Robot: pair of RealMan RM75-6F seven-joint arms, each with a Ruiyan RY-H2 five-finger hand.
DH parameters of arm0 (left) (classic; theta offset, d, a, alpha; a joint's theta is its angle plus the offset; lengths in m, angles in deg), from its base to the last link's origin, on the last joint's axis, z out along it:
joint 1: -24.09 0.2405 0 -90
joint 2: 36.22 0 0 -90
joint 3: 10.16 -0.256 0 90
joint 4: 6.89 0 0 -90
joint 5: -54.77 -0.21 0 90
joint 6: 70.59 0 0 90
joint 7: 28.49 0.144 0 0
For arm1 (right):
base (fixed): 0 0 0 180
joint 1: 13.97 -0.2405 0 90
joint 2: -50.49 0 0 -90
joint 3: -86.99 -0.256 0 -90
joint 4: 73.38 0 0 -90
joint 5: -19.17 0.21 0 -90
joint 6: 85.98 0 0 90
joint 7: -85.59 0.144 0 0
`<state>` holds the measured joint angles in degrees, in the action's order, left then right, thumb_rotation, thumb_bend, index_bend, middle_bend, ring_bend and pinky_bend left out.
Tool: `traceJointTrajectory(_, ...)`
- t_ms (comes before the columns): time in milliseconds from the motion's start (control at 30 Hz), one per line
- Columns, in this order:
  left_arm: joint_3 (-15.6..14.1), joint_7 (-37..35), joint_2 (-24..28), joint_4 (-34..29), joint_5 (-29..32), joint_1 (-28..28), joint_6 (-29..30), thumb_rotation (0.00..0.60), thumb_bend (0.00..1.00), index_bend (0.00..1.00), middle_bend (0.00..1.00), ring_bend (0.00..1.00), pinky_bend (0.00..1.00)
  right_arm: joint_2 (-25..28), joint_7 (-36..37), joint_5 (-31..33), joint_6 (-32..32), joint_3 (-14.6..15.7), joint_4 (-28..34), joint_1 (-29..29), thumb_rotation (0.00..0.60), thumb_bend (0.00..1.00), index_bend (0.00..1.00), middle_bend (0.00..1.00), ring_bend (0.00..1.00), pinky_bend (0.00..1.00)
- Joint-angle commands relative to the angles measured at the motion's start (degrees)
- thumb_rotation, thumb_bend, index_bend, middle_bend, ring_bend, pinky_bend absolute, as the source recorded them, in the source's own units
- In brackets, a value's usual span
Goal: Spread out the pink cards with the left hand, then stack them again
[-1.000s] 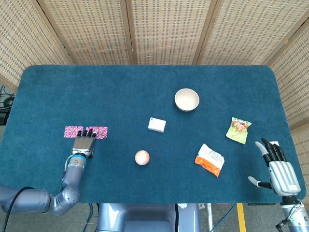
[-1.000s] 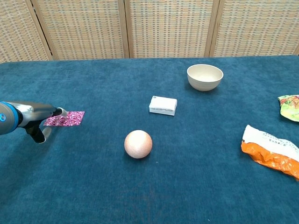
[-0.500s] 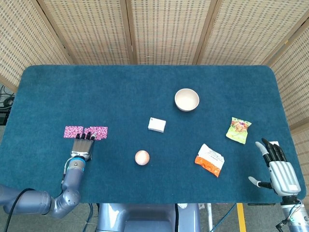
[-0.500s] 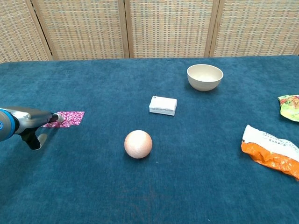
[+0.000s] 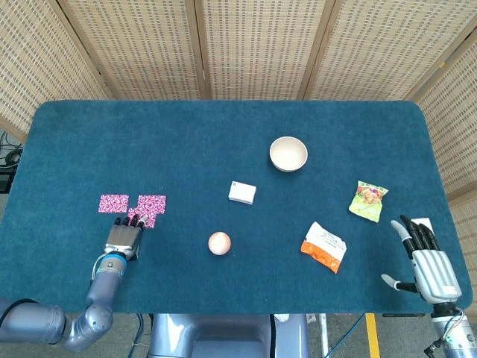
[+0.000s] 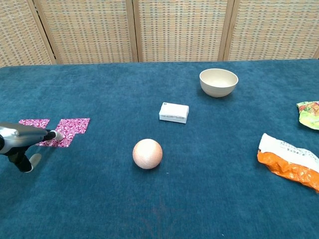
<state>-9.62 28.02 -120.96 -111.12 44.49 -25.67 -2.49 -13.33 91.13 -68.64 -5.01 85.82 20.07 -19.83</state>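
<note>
**Left robot hand at the spread pink cards near the counter's left edge**

A blue-carpeted counter (image 5: 223, 134) filled the view, its far edge backed by woven folding screens (image 5: 253, 45). The far edge of the counter lay bare, as did the broad stretch along the left edge and the near edge between the two arms.

The pink cards (image 5: 141, 205) lay flat near the left edge, toward the near side. They were fanned into at least three visible patches: one card apart on the left, and two overlapping on the right, the lower one shifted toward the near edge. An exact count could not be made.

The left robot hand (image 5: 124, 237) reached in from the near edge, palm down, fingers extended and close together. Its fingertips (image 5: 133, 221) rested on the near edge of the lowest card. In the chest view the same left robot hand (image 6: 27, 137) showed a fingertip touching that card's edge. It gripped nothing.

The right robot hand (image 5: 426, 257) hovered at the near right corner, just inside the counter's right edge, fingers extended and thumb spread, holding nothing.

Elsewhere there was one of each thing. One cream bowl (image 5: 288, 154) stood right of center toward the far side. One small white box (image 5: 242, 192) sat near the center. One peach-colored ball (image 5: 219, 243) rested toward the near edge, well apart from the cards. One orange and white packet (image 5: 323, 247) lay toward the near right. One green snack bag (image 5: 368, 201) lay close to the right edge.
</note>
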Motion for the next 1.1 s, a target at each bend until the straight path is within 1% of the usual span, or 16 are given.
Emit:
traceJointTrajectory(33,-0.9,0.2,0.7,-1.6,-0.6,0.3,0.6,0.6,0.72,0.0,0.0,0.0,0.0,0.0,0.1,-0.1,0.2,0.0,0.0,0.0,0.6,0.1,0.0,0.0,0.0,0.0)
traceJointTrajectory(167,-1.5,-0.1,1.2,-3.6,-1.0,0.5,0.6,0.6,0.72,0.0,0.0,0.0,0.0,0.1,0.2,-0.1,0.3,0.0,0.1,0.1,0.6,0.1,0.0,0.0,0.0,0.0)
traceJointTrajectory(267,-1.7,-0.9,3.1,-7.5,-0.9,0.8,0.6,0.6,0.72,0.0,0.0,0.0,0.0,0.2,0.5,-0.2,0.5,-0.1,0.0,0.1,0.6,0.1,0.0,0.0,0.0,0.0)
traceJointTrajectory(433,-2.3,-1.1,5.6,-10.9,-0.4,0.5,0.6,0.6,0.71,0.0,0.0,0.0,0.0,0.3,0.6,-0.5,0.6,0.1,0.1,0.2,0.6,0.1,0.0,0.0,0.0,0.0)
traceJointTrajectory(600,-2.0,-2.8,7.1,-11.6,-2.1,0.6,0.9,0.6,0.69,0.0,0.0,0.0,0.0,0.2,0.7,-0.8,1.0,0.1,0.1,0.3,0.6,0.1,0.0,0.0,0.0,0.0)
traceJointTrajectory(767,0.0,-6.2,8.7,-10.5,-5.3,0.9,1.2,0.6,0.65,0.0,0.0,0.0,0.0,0.1,0.7,-0.8,1.0,0.1,0.1,0.3,0.6,0.1,0.0,0.0,0.0,0.0)
traceJointTrajectory(833,0.9,-7.7,9.3,-9.8,-7.6,1.1,1.8,0.6,0.61,0.0,0.0,0.0,0.0,0.1,0.8,-0.7,0.9,0.1,-0.1,0.2,0.6,0.1,0.0,0.0,0.0,0.0)
traceJointTrajectory(933,2.1,-9.8,9.7,-8.8,-10.9,1.6,2.8,0.6,0.49,0.0,0.0,0.0,0.0,0.0,0.7,-0.5,0.5,0.0,-0.1,0.1,0.6,0.1,0.0,0.0,0.0,0.0)
traceJointTrajectory(1000,2.8,-10.8,9.7,-8.0,-12.9,1.8,3.5,0.6,0.39,0.0,0.0,0.0,0.0,-0.1,0.5,-0.4,0.4,0.0,-0.2,0.1,0.6,0.1,0.0,0.0,0.0,0.0)
traceJointTrajectory(1100,3.8,-12.1,9.2,-6.2,-15.4,1.9,4.3,0.6,0.3,0.0,0.0,0.0,0.0,-0.2,0.2,-0.3,0.2,0.0,-0.3,-0.1,0.6,0.1,0.0,0.0,0.0,0.0)
